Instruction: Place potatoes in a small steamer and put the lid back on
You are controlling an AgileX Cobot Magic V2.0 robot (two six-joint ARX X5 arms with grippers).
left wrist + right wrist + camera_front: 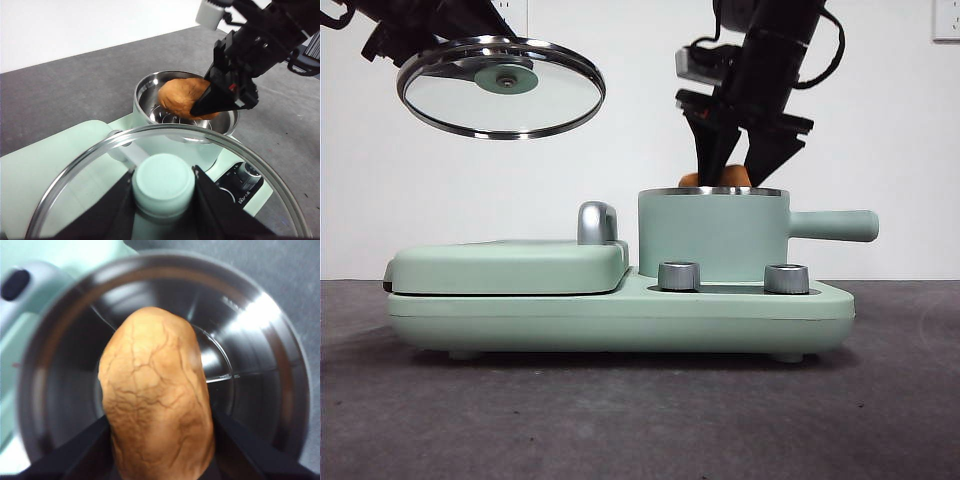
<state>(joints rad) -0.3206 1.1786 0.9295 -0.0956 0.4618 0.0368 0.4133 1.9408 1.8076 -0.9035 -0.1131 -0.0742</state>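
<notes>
My left gripper [488,55] hangs high at the left, shut on the mint-green knob [164,182] of the glass lid [500,88], which it holds tilted well above the appliance. My right gripper [730,165] stands over the small steamer [710,235], shut on the potato [715,178]. The orange-brown, cracked potato [155,400] sits between the two black jaws, its lower part just inside the steel rim [145,92]. Seen from the left wrist, the potato [180,95] covers only part of the pot's mouth under the right gripper [220,97]. The steamer's steel inside [260,365] holds nothing else.
The steamer stands on a mint-green base [620,315] with two steel dials [679,275] [786,278]. A closed flat griddle plate [510,265] with a steel latch [597,222] lies to its left. The pot's handle [835,225] points right. Dark grey tabletop surrounds it.
</notes>
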